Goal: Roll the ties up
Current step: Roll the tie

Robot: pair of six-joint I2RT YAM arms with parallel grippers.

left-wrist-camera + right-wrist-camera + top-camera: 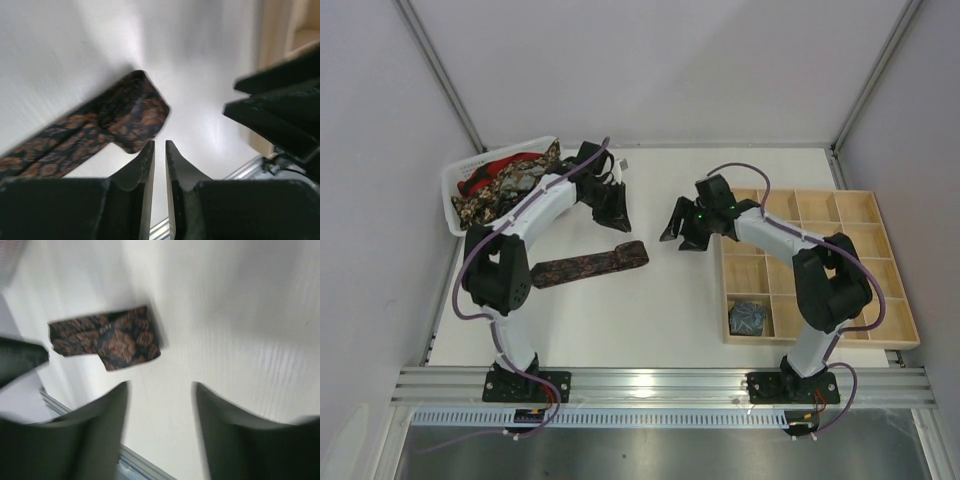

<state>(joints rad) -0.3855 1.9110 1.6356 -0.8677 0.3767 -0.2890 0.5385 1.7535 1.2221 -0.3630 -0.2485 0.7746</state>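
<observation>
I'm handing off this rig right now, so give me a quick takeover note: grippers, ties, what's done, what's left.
Left gripper: nearly shut, empty.
Right gripper: open, empty.
Brown tie lies on the table, one end folded over.
Done: one grey-blue rolled tie in the tray's near-left compartment.
More ties sit in the basket.
Left: roll the brown tie, then those.

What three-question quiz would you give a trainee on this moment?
1. True or false: the right gripper is open and empty.
2. Where does the rolled grey-blue tie sit? A: white basket. B: wooden tray, near-left compartment. C: left gripper.
3. Fill in: the brown patterned tie on the table has one end folded over but is not yet fully ____.
Key: 1 true; 2 B; 3 rolled.
</observation>
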